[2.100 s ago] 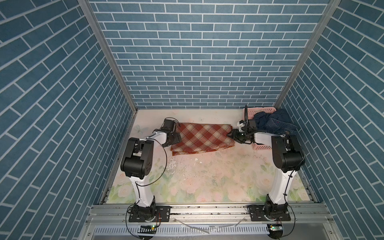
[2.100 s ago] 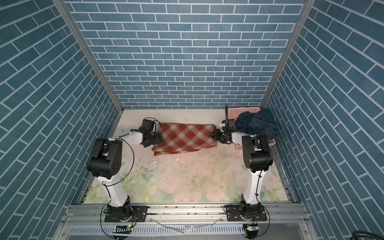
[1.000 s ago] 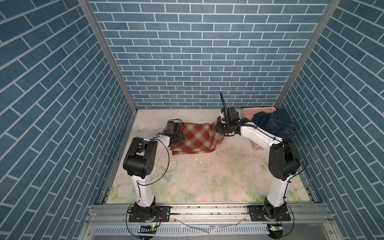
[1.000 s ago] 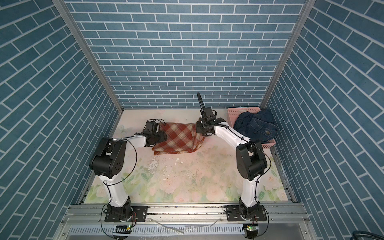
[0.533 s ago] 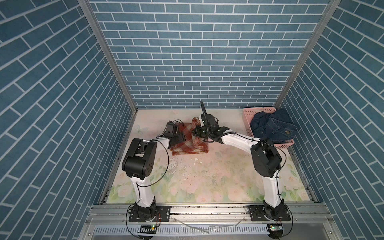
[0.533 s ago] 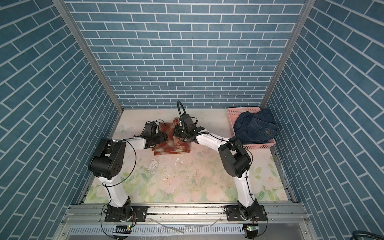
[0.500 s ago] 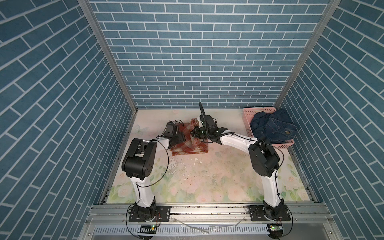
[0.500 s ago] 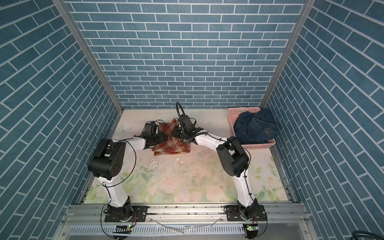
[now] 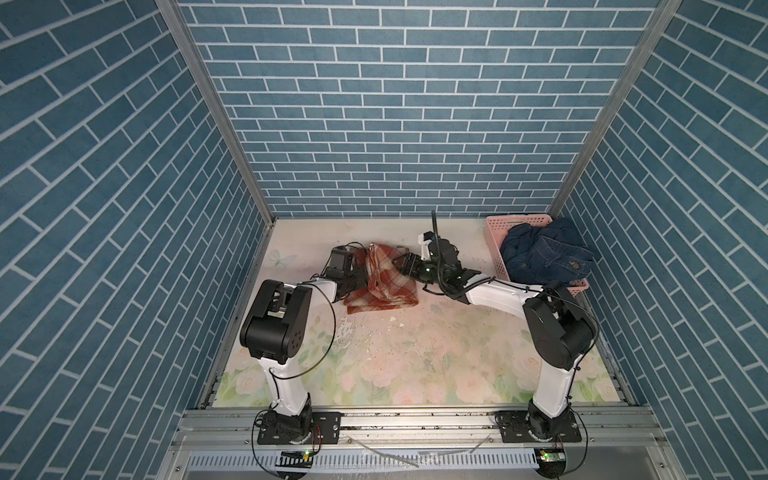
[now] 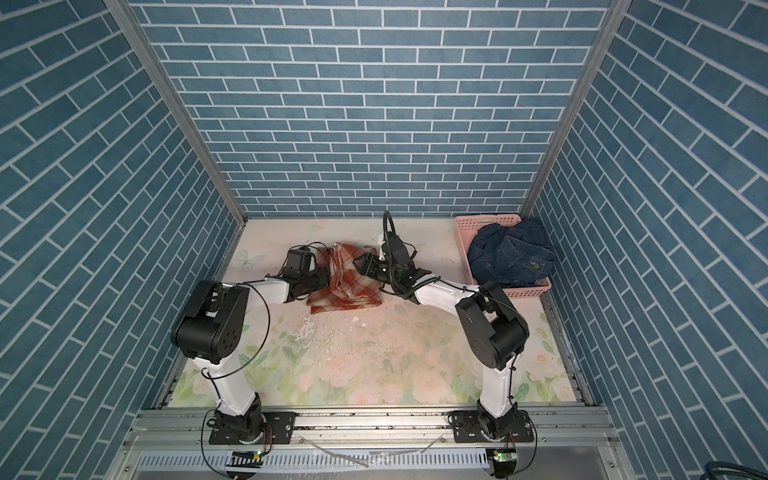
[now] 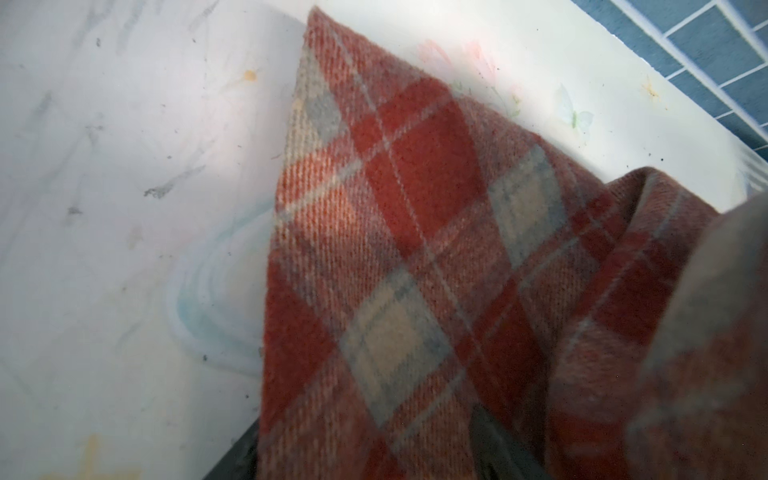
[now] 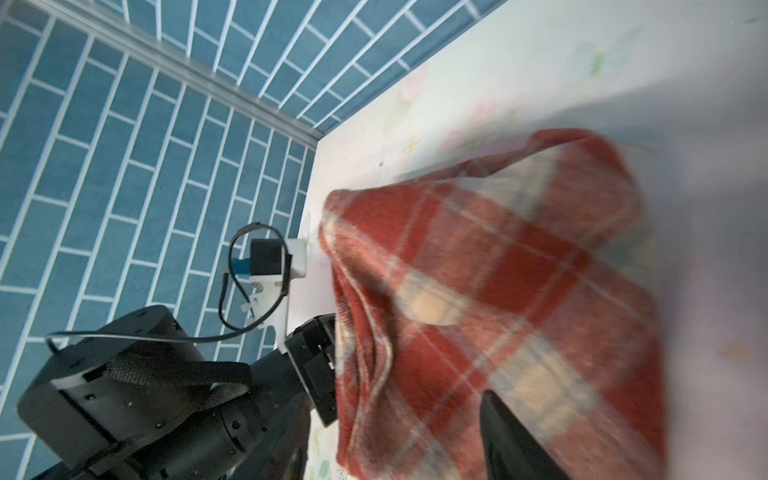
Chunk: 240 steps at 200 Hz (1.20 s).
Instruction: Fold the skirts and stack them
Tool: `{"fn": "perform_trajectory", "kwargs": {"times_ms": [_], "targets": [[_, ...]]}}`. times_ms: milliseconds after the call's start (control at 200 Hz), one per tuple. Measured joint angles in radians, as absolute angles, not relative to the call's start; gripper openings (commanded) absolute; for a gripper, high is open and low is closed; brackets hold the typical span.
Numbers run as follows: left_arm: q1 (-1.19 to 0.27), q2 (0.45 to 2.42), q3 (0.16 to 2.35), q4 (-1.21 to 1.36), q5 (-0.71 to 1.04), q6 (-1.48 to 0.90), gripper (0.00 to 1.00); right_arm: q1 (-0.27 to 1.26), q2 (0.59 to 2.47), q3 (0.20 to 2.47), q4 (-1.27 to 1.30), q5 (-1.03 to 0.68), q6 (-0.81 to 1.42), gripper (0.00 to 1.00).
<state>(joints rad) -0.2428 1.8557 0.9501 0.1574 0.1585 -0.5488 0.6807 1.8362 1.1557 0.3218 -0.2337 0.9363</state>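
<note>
The rust-red and cream plaid skirt (image 9: 384, 280) (image 10: 347, 284) lies folded over on itself at the back of the floral table, its upper layer still rumpled and raised. My left gripper (image 9: 360, 277) sits at its left edge; in the left wrist view the plaid skirt (image 11: 415, 249) drapes over the wide-apart fingers (image 11: 239, 457), so it is open. My right gripper (image 9: 402, 266) hovers at the skirt's right side, open. Both dark fingers show at the plaid skirt (image 12: 498, 291). One dark denim skirt is heaped in the basket.
The pink perforated basket (image 9: 496, 232) (image 10: 465, 232) stands at the back right against the brick wall. Brick walls close in the back and both sides. White flakes (image 9: 345, 332) dot the mat in front of the plaid skirt. The left arm's wrist (image 12: 166, 386) is close beside the fold.
My right gripper carried the plaid skirt's right edge leftward over its left half, folding it, then let go. The left gripper stayed at the left edge.
</note>
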Motion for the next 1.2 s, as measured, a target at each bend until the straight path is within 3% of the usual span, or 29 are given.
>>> {"fn": "perform_trajectory", "kwargs": {"times_ms": [275,435,565,870,1200], "targets": [[-0.334,1.85,0.909,0.241,0.139,-0.641,0.7,0.535,1.649,0.96,0.292,-0.163,0.934,0.63],[-0.456,1.879,0.929,0.279,0.134,-0.702,0.71,0.518,1.55,0.953,0.213,-0.127,0.842,0.72],[-0.469,1.879,0.924,0.294,0.152,-0.711,0.73,0.518,1.516,0.953,0.15,-0.128,0.722,0.81],[-0.343,1.704,0.792,0.145,0.216,-0.668,0.75,0.61,1.541,0.987,0.02,-0.096,0.405,0.85],[-0.27,1.731,0.82,0.139,0.287,-0.655,0.74,0.776,1.798,1.273,-0.108,0.02,0.221,0.82]]}}
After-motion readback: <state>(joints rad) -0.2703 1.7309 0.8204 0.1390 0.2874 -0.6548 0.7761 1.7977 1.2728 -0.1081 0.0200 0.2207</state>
